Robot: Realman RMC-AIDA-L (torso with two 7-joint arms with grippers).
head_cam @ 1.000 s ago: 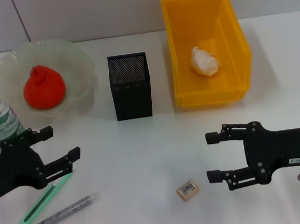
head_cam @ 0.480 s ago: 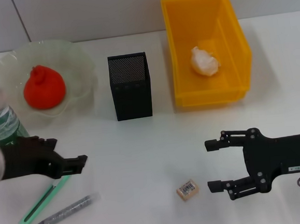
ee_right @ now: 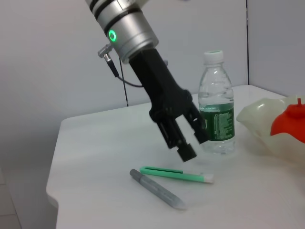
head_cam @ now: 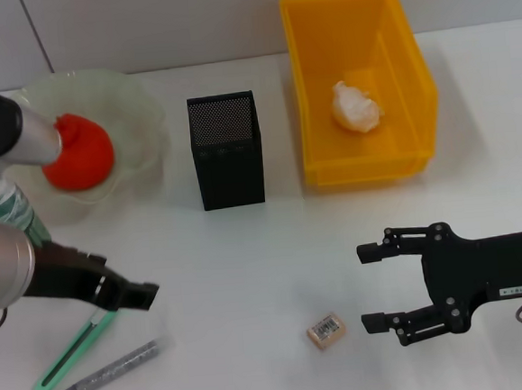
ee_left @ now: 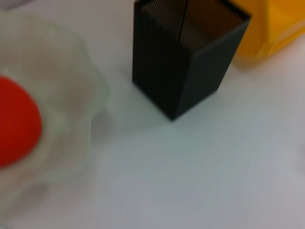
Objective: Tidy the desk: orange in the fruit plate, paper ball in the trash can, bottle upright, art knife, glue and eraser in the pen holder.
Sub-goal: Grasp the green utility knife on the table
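The orange (head_cam: 79, 157) lies in the pale green fruit plate (head_cam: 136, 105). The paper ball (head_cam: 355, 106) lies in the yellow trash can (head_cam: 412, 75). The bottle (head_cam: 11, 215) stands upright at the left, partly hidden by my left arm; the right wrist view (ee_right: 217, 119) also shows it upright. The black mesh pen holder (head_cam: 228, 152) stands mid-table. The green art knife (head_cam: 74, 352) and grey glue pen (head_cam: 99, 377) lie front left. My left gripper (head_cam: 147, 294) hangs open just above the knife. The eraser (head_cam: 327, 330) lies left of my open, empty right gripper (head_cam: 372, 286).
A white wall runs behind the table. The left wrist view shows the pen holder (ee_left: 190, 57), the plate's rim (ee_left: 81, 109), the orange (ee_left: 14, 121) and a corner of the trash can (ee_left: 279, 24). The table's left edge shows in the right wrist view.
My left arm has lowered and turned, and its gripper now points right over the art knife. My right gripper dropped slightly toward the front, then held still.
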